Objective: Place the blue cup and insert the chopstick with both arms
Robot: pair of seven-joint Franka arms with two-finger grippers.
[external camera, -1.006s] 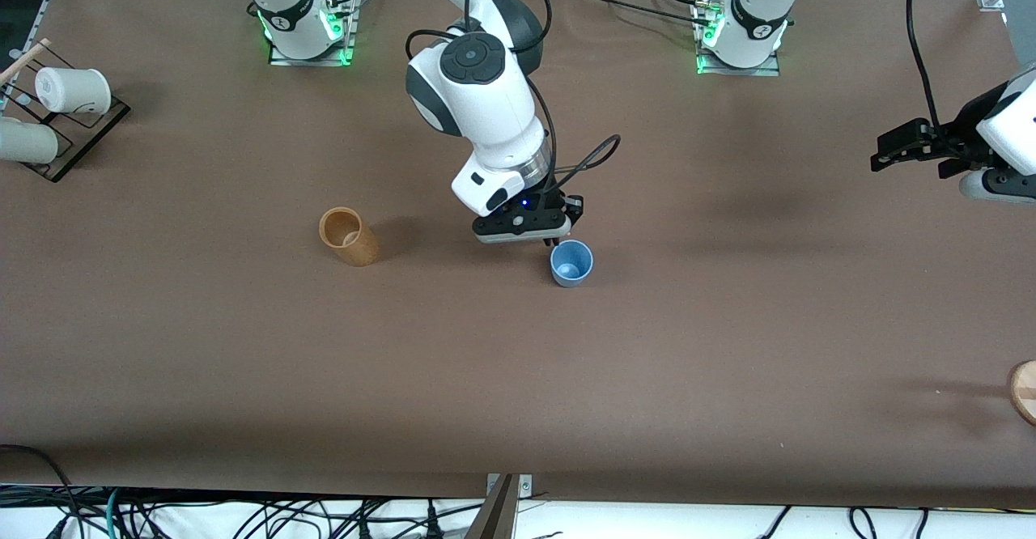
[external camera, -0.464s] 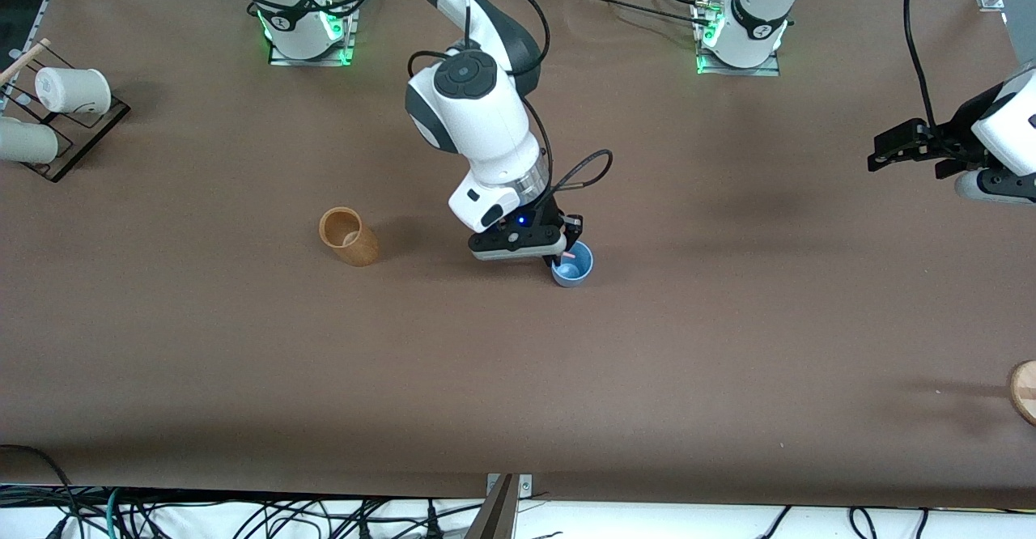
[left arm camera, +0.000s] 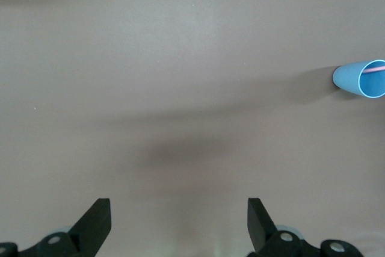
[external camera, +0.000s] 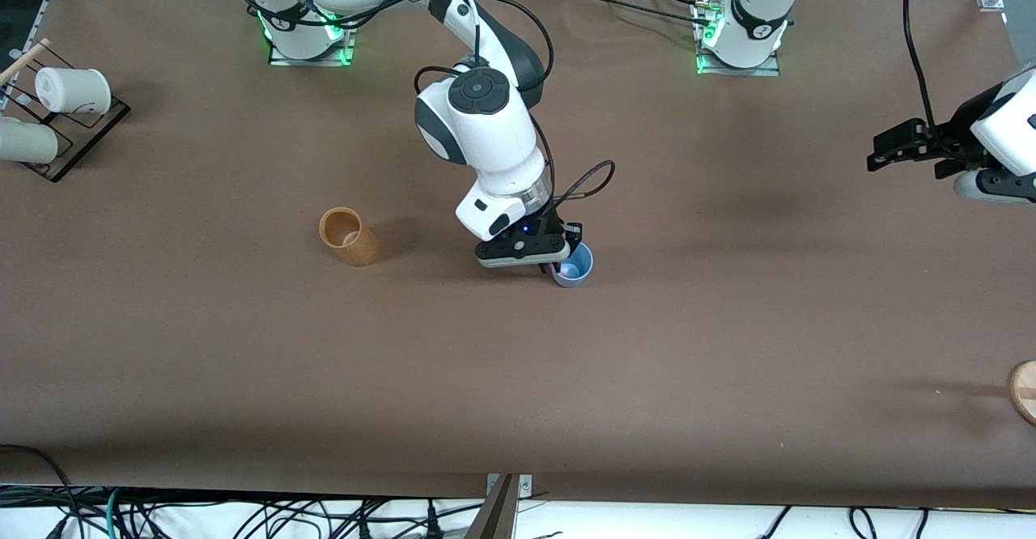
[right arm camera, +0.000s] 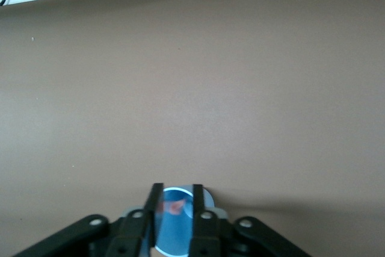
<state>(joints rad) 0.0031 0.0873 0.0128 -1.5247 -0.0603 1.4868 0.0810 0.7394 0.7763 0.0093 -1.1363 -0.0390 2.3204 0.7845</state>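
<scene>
The blue cup (external camera: 576, 268) stands upright in the middle of the table. My right gripper (external camera: 561, 262) hangs right over the cup's rim on the side toward the right arm's end. In the right wrist view its fingers (right arm camera: 156, 209) stand a little apart, with the cup (right arm camera: 178, 230) between them. The pink chopstick (right arm camera: 176, 207) sits inside the cup and touches neither finger. The left wrist view shows the cup (left arm camera: 352, 78) with the chopstick (left arm camera: 374, 69) leaning on its rim. My left gripper (external camera: 878, 150) waits open and empty over the left arm's end of the table.
A taller tan-brown cup (external camera: 348, 235) stands beside the blue cup, toward the right arm's end. A black rack (external camera: 81, 138) with white cups sits at that end. A wooden disc (external camera: 1024, 391) shows at the left arm's end, nearer the front camera.
My right gripper has come down and shifted over the blue cup's rim. The pink chopstick now shows inside the cup. The left arm has barely moved.
</scene>
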